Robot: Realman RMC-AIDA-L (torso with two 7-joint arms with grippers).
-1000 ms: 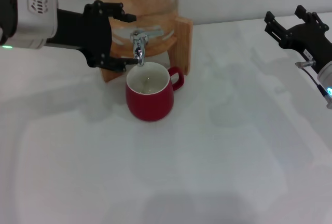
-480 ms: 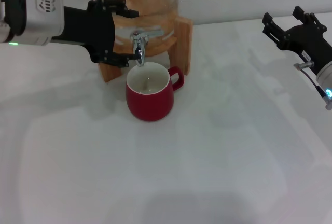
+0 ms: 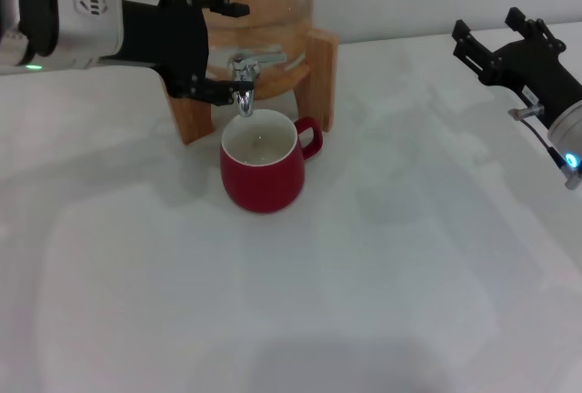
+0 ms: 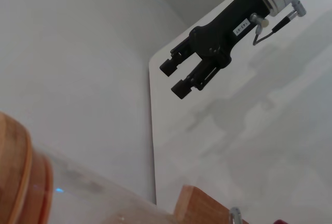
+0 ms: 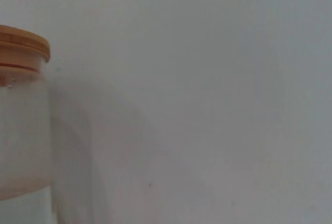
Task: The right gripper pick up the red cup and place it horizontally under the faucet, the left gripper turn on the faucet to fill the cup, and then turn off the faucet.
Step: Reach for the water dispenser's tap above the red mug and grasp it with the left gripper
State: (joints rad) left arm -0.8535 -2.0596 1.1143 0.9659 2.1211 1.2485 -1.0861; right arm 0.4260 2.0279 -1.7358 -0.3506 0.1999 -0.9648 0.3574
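Head view: squat dark-red ceramic cup [image 3: 263, 170], white inside, upright directly beneath small chrome faucet [image 3: 243, 79]. Left claw [image 3: 218, 52] spread beside faucet, gripping nothing. Right claw [image 3: 491, 35] open, empty, well apart over bare white surface [image 3: 364, 302].

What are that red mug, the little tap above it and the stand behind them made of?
The red cup looks like glazed ceramic: glossy red outside, white inside. The faucet seems chromed metal, bright and mirror-like. The stand appears to be light wood, matte and tan. It holds a clear jar, either glass or plastic.

Bare table [image 3: 382, 256] right of red cup [image 3: 262, 168]; wooden stand [image 3: 320, 75] behind.
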